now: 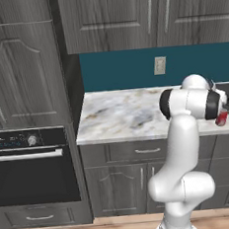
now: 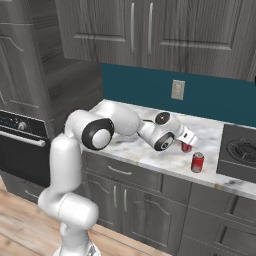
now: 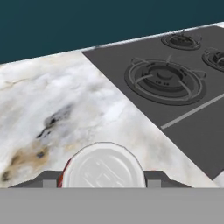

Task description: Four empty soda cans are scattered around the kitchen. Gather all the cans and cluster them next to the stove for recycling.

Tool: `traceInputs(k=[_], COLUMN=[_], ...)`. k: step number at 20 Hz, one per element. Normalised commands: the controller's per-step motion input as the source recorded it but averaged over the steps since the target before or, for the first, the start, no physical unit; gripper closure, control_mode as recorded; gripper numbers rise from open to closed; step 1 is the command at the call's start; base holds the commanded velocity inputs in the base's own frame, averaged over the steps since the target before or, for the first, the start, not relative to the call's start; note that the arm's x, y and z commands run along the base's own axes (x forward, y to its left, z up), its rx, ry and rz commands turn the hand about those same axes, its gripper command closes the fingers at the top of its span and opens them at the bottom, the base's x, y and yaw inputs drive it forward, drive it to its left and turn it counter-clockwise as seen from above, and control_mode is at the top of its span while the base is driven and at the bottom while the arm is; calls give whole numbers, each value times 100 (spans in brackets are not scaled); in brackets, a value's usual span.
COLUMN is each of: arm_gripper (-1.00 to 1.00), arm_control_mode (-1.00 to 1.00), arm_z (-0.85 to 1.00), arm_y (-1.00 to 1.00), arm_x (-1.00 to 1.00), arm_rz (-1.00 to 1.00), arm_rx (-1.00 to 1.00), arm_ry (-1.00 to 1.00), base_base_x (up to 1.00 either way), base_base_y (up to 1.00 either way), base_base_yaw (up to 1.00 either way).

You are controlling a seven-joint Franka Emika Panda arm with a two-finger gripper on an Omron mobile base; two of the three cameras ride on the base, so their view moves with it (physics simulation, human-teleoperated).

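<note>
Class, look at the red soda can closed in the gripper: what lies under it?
The soda can in the gripper has marble counter around its base beside the stove. A second can stands nearby. Its own body covers whether it touches the counter.

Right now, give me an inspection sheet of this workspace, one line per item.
Surface: marble counter, left of the stove.
Job's things: one red soda can stands free near the stove; a second can sits in the gripper, silver top up.
Clutter: nothing seen.
Grippers: gripper shut on the second can, beside the stove.
Cables: nothing seen.
Surroundings: teal backsplash with wall outlet, grey cabinets, black built-in oven.
</note>
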Motion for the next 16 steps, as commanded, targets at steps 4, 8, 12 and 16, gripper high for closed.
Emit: traceInputs(k=[4, 8, 12, 16], arm_gripper=[100, 100, 100, 100], arm_control_mode=[-100, -100, -100, -100], arm_z=[0, 0, -4, -6], arm_y=[-20, -14, -4, 0], arm_x=[14, 10, 10, 10], arm_rz=[0, 0, 0, 0], arm_rx=[0, 0, 0, 0], arm_ry=[2, 2, 3, 3], base_base_x=[0, 0, 0, 0], base_base_y=[0, 0, 0, 0], base_base_yaw=[0, 0, 0, 0])
